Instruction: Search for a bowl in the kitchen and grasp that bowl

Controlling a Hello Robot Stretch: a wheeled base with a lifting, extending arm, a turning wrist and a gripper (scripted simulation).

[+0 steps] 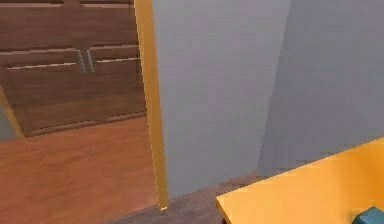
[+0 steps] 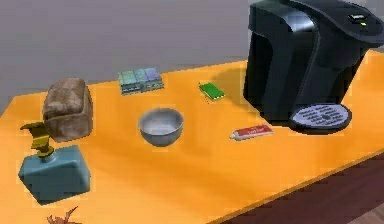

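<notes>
Where the arm side view looks down on the orange tabletop (image 2: 300, 165), a small round grey metal bowl (image 2: 160, 127) stands upright near the middle, apart from everything around it.

Left of the bowl is a brown loaf of bread (image 2: 67, 108). Nearer, at the left, is a teal soap bottle with a yellow pump (image 2: 55, 168).

Beyond the bowl lie a flat stack of green-grey packets (image 2: 140, 80) and a small green flat item (image 2: 211, 91).

To the bowl's right is a thin red-and-white strip (image 2: 252, 133), then a tall black coffee machine (image 2: 305, 60) at far right.

The forward view adds the room. Brown wooden cabinet doors with metal handles (image 1: 70, 60) are at far left. An orange upright door post (image 1: 150, 100) stands against a plain grey wall (image 1: 220, 90), with reddish wood floor (image 1: 70, 170) in front. The orange tabletop (image 1: 310, 190) comes in as one corner at near right.

Gripper state: cannot tell.
</notes>
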